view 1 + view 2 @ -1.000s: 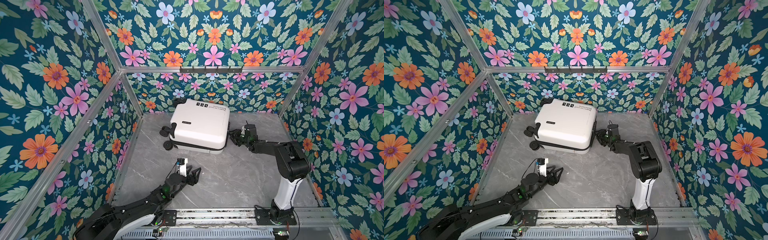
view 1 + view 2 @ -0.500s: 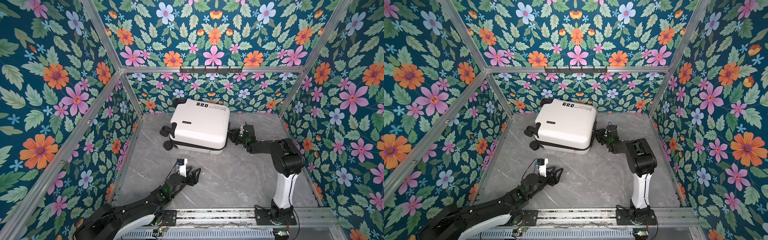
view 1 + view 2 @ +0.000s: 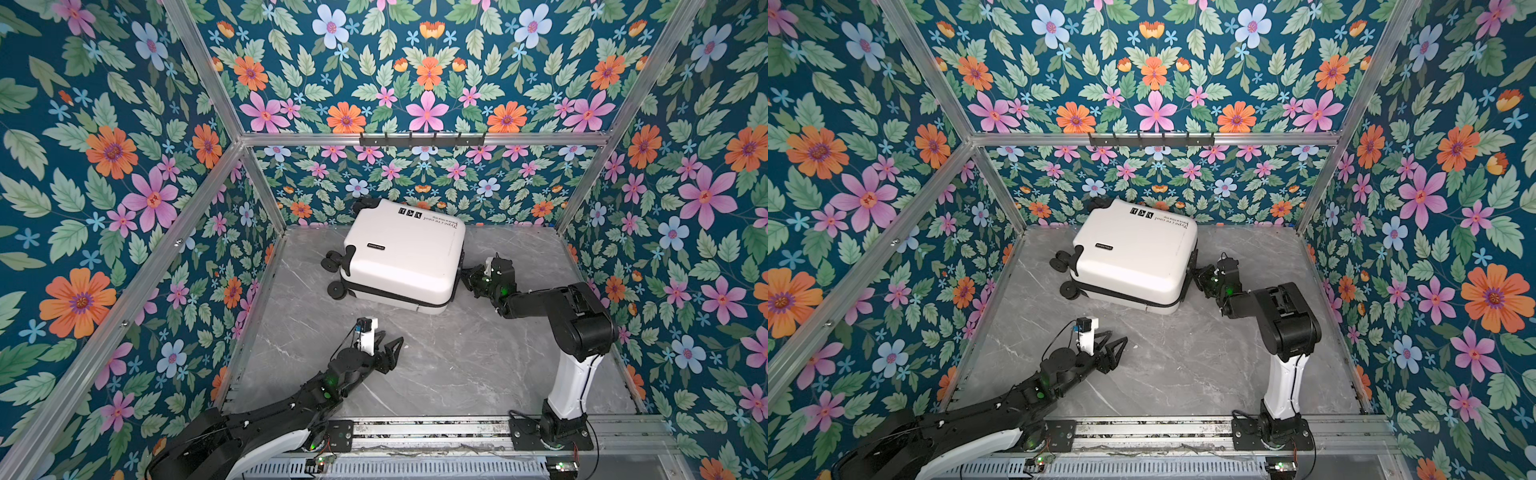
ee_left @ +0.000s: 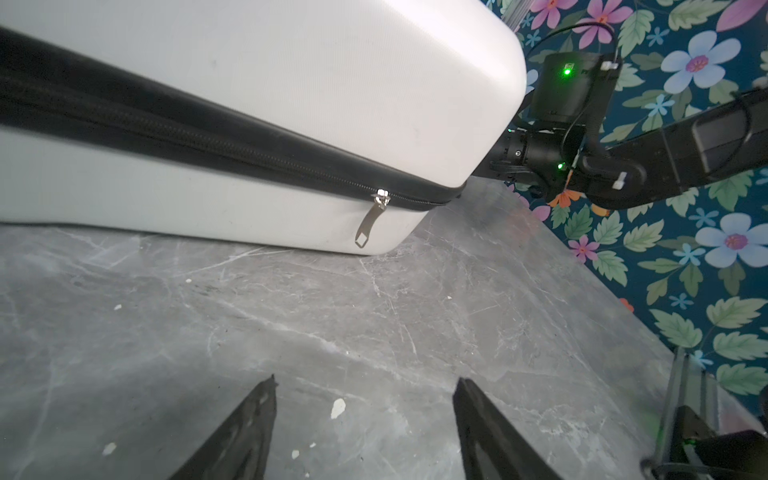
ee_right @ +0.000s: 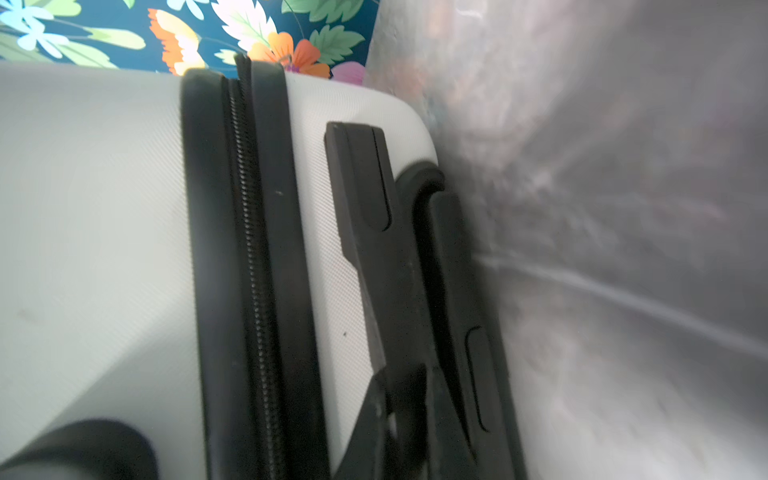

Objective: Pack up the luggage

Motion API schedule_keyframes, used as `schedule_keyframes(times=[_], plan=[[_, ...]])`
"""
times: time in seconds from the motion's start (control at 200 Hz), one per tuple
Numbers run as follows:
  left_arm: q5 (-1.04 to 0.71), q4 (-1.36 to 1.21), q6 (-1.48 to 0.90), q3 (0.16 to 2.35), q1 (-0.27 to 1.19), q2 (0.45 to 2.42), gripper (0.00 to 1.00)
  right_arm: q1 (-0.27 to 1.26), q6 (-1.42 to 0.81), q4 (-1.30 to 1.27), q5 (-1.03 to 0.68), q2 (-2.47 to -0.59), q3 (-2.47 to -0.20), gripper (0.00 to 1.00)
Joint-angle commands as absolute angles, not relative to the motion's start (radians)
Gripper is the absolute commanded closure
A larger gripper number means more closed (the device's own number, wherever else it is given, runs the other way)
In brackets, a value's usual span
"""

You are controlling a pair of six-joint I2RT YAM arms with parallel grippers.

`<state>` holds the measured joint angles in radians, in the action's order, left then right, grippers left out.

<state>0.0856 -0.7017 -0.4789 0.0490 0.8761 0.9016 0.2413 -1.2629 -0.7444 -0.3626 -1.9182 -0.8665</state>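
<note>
The luggage (image 3: 407,253) (image 3: 1133,257) is a white hard-shell suitcase lying flat and zipped shut near the back wall, wheels to the left. My right gripper (image 3: 467,276) (image 3: 1198,276) is pressed against its right side. In the right wrist view the right gripper (image 5: 415,395) is shut on the black handle (image 5: 395,249) beside the zip. My left gripper (image 3: 390,340) (image 3: 1115,337) rests low over the table in front of the luggage, open and empty. The left wrist view shows the left gripper (image 4: 365,380) wide apart, facing the luggage (image 4: 291,83) and its metal zip pull (image 4: 370,224).
The grey marble table (image 3: 457,353) is boxed in by floral walls and an aluminium frame. A black hook rack (image 3: 422,139) hangs on the back wall. A metal rail (image 3: 415,432) carrying both arm bases runs along the front edge.
My right gripper has closed on the luggage's handle and shifted slightly to the right and front. The left arm has not moved, but the luggage has shifted and turned slightly.
</note>
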Motion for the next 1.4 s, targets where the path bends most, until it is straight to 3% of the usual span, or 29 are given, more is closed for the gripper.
schedule_keyframes(times=[0.0,0.465,1.175,1.395], plan=[[0.059,-0.799,-0.364,0.049,0.881,0.939,0.31,0.243,-1.306,-0.810,-0.376,-1.857,-0.808,1.00],[0.053,-1.250,-0.202,0.091,0.926,1.402,0.41,0.284,-1.169,-0.632,-0.371,-1.555,-0.604,1.00],[0.215,-1.580,-0.139,0.143,0.933,1.740,0.52,0.283,-1.183,-0.611,-0.397,-1.534,-0.592,1.00],[0.191,-1.640,-0.155,0.180,0.933,1.816,0.57,0.290,-1.187,-0.603,-0.400,-1.539,-0.597,1.00]])
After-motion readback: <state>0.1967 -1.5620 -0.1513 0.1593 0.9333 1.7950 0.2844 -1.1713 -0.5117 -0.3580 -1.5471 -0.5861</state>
